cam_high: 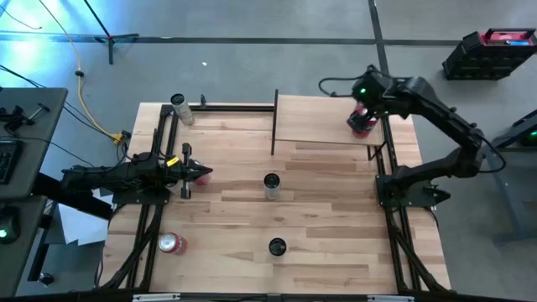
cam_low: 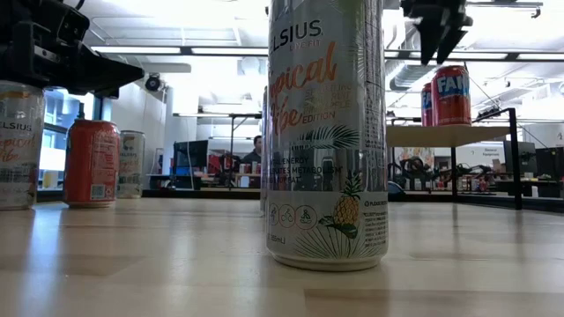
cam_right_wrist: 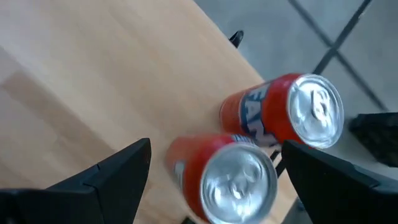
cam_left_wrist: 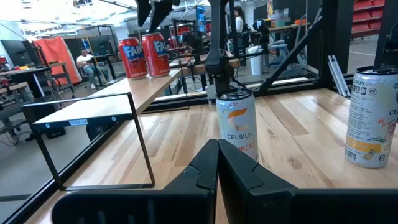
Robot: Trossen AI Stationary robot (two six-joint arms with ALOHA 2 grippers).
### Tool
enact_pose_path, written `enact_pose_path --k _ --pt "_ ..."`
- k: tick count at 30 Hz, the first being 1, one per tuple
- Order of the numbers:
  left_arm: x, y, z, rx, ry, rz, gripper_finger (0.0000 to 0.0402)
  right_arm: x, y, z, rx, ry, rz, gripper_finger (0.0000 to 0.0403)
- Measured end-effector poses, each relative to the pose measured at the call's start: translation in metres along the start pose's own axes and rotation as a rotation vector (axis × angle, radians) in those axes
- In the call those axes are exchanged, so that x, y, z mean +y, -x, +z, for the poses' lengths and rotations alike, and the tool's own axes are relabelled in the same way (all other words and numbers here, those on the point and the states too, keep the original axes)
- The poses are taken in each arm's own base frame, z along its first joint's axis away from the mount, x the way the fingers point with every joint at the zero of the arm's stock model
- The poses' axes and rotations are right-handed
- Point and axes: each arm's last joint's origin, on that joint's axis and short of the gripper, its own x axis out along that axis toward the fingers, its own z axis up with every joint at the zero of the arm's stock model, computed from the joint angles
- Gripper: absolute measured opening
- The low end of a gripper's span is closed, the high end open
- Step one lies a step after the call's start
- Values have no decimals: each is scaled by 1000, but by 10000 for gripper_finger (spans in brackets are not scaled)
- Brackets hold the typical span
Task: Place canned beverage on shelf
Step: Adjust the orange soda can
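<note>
Red cans, two of them (cam_right_wrist: 283, 115) (cam_right_wrist: 227, 177), stand upright side by side on the shelf (cam_high: 323, 117) at its right end, table's far right. High view merges them into one red blob (cam_high: 362, 123); right wrist view splits them and shows both silver tops. Right gripper (cam_high: 361, 107) hangs over them, fingers (cam_right_wrist: 112, 177) spread wide either side of the nearer can, gripping nothing. Left gripper (cam_high: 200, 174) sits at the left side of the tabletop (cam_high: 327, 218), fingers (cam_left_wrist: 214, 168) pressed together, empty, pointing at the middle tall can (cam_left_wrist: 235, 121). Low view is mostly blocked by a tall pineapple-print can (cam_low: 326, 132) right at the lens. Count on the table: four tall pale cans upright (middle (cam_high: 271, 184), near middle (cam_high: 277, 247), far left (cam_high: 178, 105), under left gripper), two red cans (cam_high: 171, 243) (near left, under left gripper's fingers). Black frame rails run along both sides. People sit in the room behind.
</note>
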Motion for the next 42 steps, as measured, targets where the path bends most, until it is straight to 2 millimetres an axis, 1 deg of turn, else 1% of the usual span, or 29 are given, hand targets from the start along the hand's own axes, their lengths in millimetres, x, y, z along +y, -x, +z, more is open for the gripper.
enact_pose_path --k 4,11,17,23,31,42 --pt "0 0 0 0 0 0 3 1 -7 1 -13 7 -63 346" --pt "0 0 0 0 0 0 3 0 -7 -5 45 54 -93 346" --pt "0 0 0 0 0 0 3 -2 -7 -7 60 57 -138 346" --pt "0 0 0 1 0 0 3 -1 -7 -8 67 49 -120 346" --pt "0 0 0 0 0 0 3 -2 -7 1 -30 36 -195 346" --pt "0 0 0 0 0 0 3 -14 -11 4 -17 26 -229 346"
